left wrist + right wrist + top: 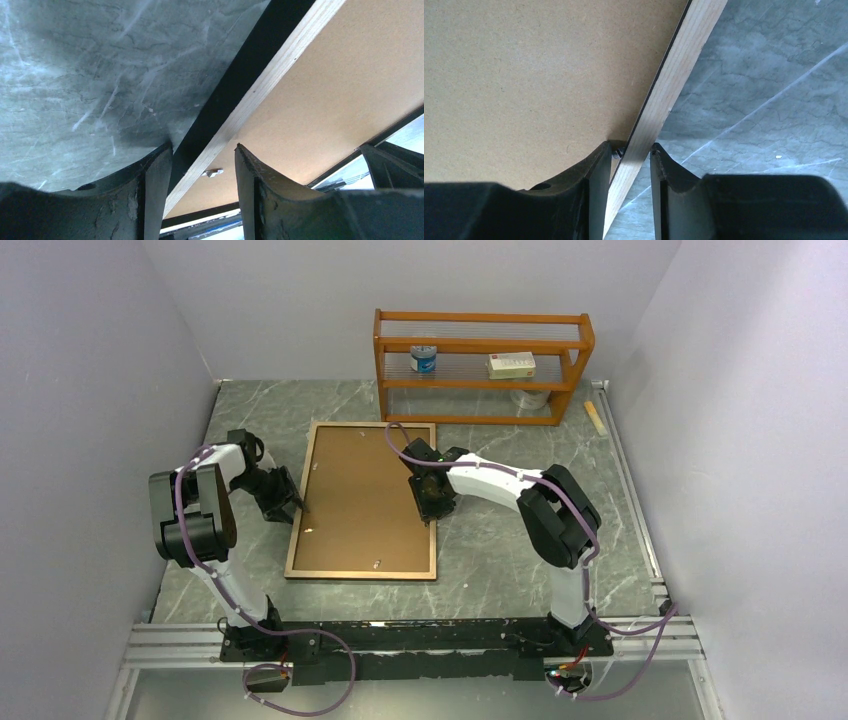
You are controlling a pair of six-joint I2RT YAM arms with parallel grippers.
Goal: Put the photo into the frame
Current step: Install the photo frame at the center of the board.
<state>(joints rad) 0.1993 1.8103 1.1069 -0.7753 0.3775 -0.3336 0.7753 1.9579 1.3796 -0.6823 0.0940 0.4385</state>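
The frame [300, 532] lies back side up on the marble table, with the brown backing sheet [360, 495] set in it. The photo does not show in any view. My left gripper [293, 502] is open at the frame's left edge; in the left wrist view [204, 150] its fingers straddle the light wood rail [270, 75] and its black side. My right gripper [432, 508] is at the frame's right edge. In the right wrist view [631, 147] its jaws stand narrowly apart around the wood rail [679, 65], with a small gap on the backing side [524, 75].
An orange-brown shelf rack [480, 365] stands at the back, holding a can [424, 358] and a small box [511, 364]. A small wooden piece [596, 418] lies at the back right. A small metal tab [214, 172] sits on the backing by the left rail.
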